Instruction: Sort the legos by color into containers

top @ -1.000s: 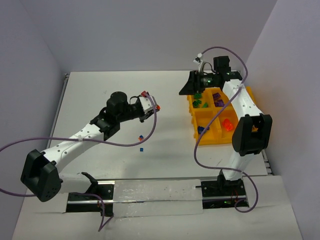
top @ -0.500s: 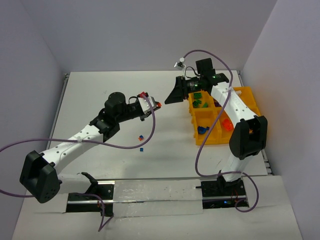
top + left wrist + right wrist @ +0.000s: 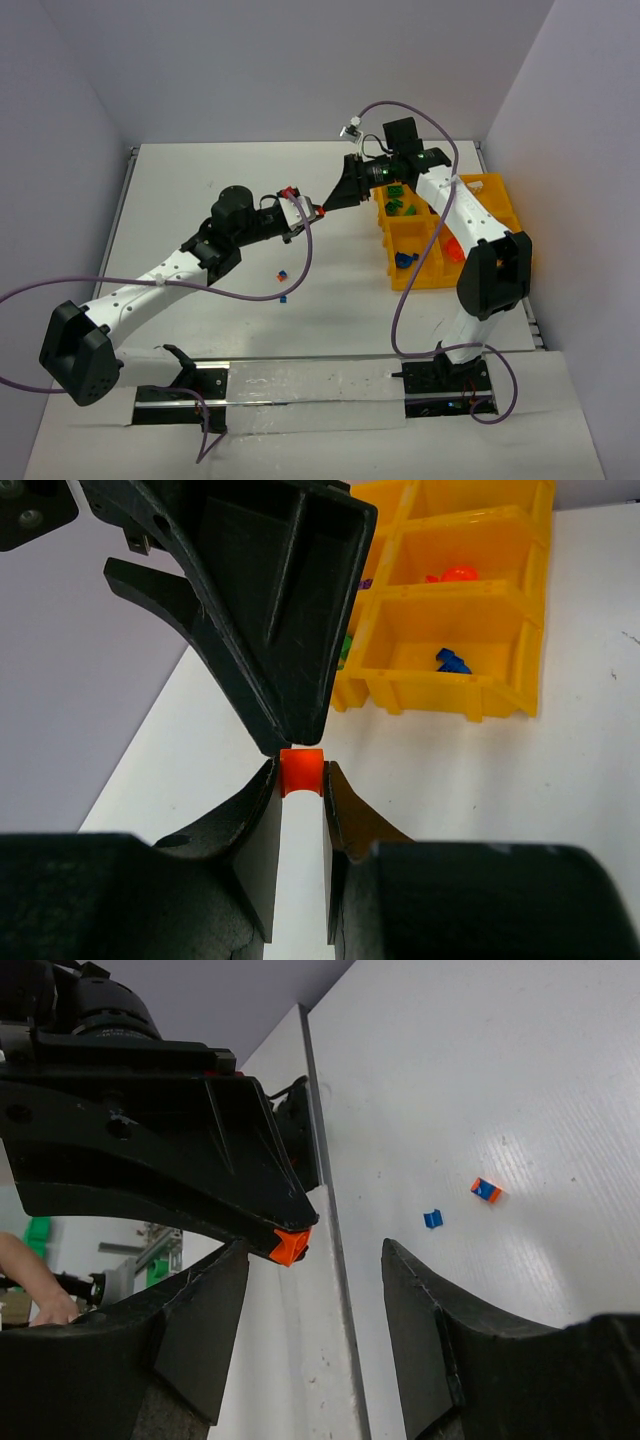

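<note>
The orange piece (image 3: pixel 301 772) was clamped between the fingertips of the left gripper (image 3: pixel 299 798), apparently lifted off the table (image 3: pixel 480 1080). The jaws of the right gripper (image 3: pixel 315 1260) stood apart, seemingly to either side of the piece, which sat close against one finger and well off the other. Two loose bits (image 3: pixel 433 1219) were seen on the table beyond the jaws, and the tray (image 3: pixel 470 695) farther off. Risk judged: little of the piece protruded, so closing jaws could pinch the left fingertips instead, or the near finger could knock it loose and it would be dropped.
</note>
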